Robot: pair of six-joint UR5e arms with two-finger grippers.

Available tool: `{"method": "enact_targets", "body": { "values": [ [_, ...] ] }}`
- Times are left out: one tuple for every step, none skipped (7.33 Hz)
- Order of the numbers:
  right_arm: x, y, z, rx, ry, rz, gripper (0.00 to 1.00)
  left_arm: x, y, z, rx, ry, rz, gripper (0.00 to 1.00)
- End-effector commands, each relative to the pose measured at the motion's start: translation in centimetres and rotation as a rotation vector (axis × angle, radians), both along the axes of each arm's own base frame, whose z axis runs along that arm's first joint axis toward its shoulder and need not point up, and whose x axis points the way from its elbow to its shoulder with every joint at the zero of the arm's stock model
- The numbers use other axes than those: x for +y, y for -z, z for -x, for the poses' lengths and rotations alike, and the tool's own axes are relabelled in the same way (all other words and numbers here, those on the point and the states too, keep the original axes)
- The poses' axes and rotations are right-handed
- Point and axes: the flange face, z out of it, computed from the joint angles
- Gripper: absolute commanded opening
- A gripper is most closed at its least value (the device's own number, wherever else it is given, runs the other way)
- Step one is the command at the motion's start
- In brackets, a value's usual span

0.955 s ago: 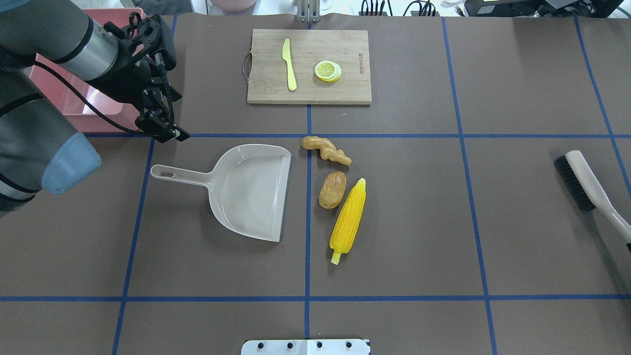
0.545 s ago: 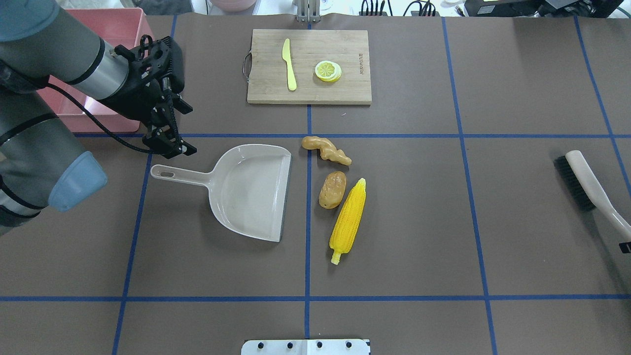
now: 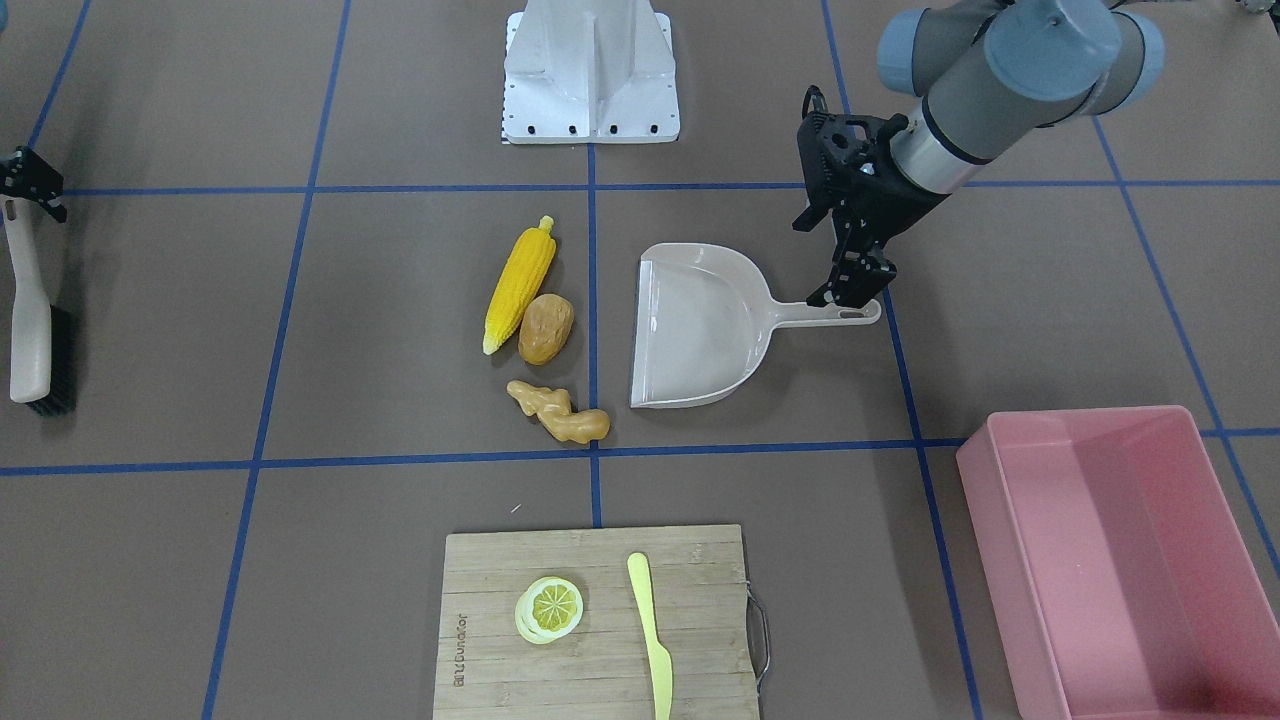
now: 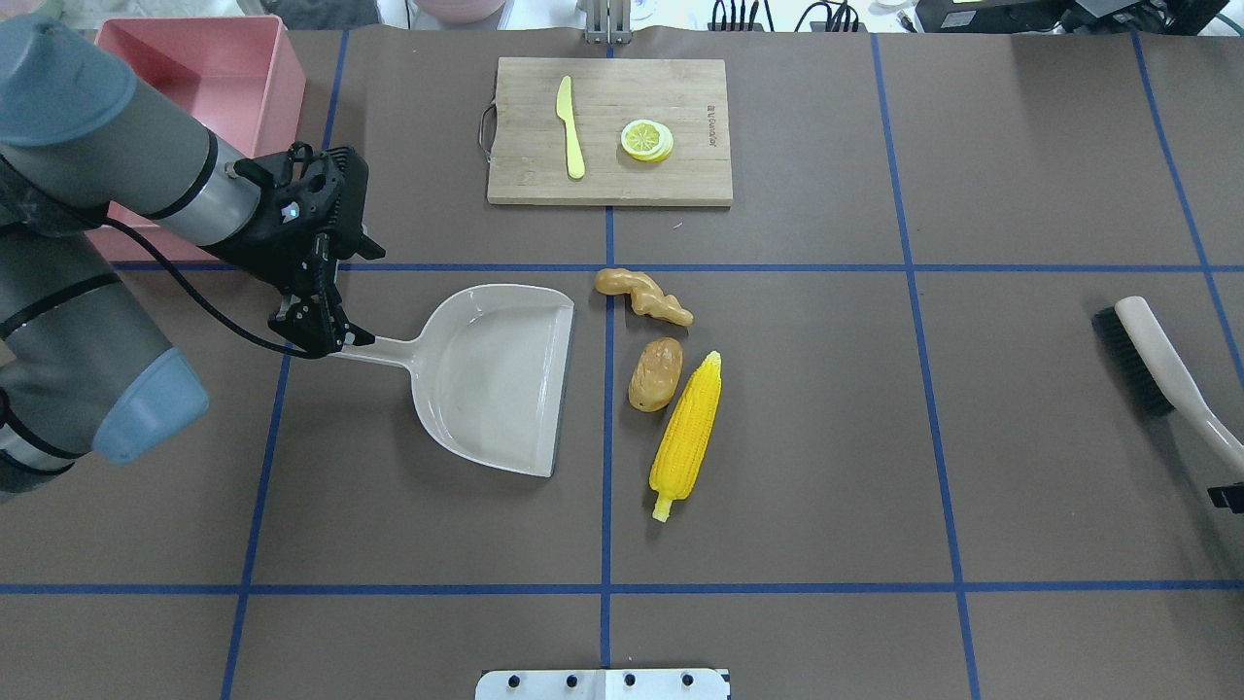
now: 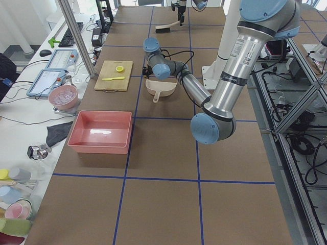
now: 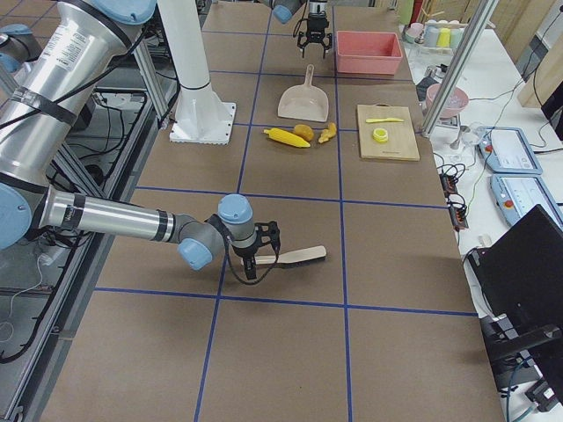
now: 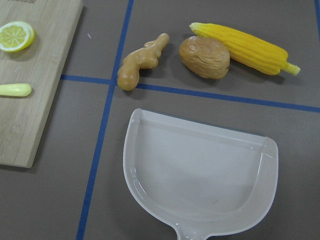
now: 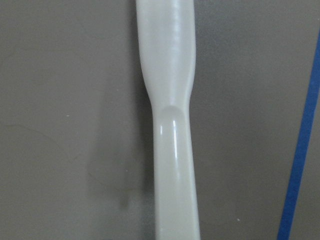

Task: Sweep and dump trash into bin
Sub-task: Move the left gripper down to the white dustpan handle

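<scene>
The yellow corn cob (image 4: 686, 437), the brown potato (image 4: 655, 374) and the tan ginger root (image 4: 643, 295) lie together just right of the beige dustpan's (image 4: 496, 374) open mouth. All three also show in the left wrist view, with the corn (image 7: 245, 47) at the far right. My left gripper (image 4: 316, 329) is open, well above the end of the dustpan's handle. The pink bin (image 4: 282, 68) stands at the far left corner, behind my left arm. My right gripper (image 3: 25, 190) is open, astride the handle of the brush (image 4: 1152, 360) at the right edge.
A wooden cutting board (image 4: 680, 180) with a yellow knife (image 4: 570, 126) and a lemon slice (image 4: 646, 139) lies at the back middle. The robot's base plate (image 4: 603, 683) is at the near edge. Blue tape lines cross the brown table.
My left gripper has moved down and towards me, from in front of the bin to over the dustpan handle's end. My right gripper has shifted slightly at the brush handle. The trash has not moved.
</scene>
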Motion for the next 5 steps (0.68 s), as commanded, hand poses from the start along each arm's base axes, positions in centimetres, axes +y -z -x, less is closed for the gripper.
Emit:
{"method": "enact_targets", "body": {
  "values": [
    [0.1,0.0,0.1,-0.003,0.004,-0.006,0.5,1.4,-0.6,-2.5,-0.054,0.037,-0.055,0.99],
    [0.0,0.1,0.1,-0.009,0.006,-0.009,0.27,2.0,-1.0,-3.3,-0.061,0.022,-0.051,0.99],
    [0.2,0.2,0.0,-0.019,0.006,-0.018,0.07,2.1,-2.6,-3.4,-0.087,0.015,-0.04,0.99],
    [0.1,0.4,-0.1,-0.024,0.007,-0.023,0.0,2.1,-3.9,-4.4,-0.122,-0.009,-0.057,0.98],
    [0.2,0.5,-0.1,-0.036,0.017,-0.023,0.0,2.1,-5.0,-5.4,-0.165,0.004,-0.065,0.97]
  ]
}}
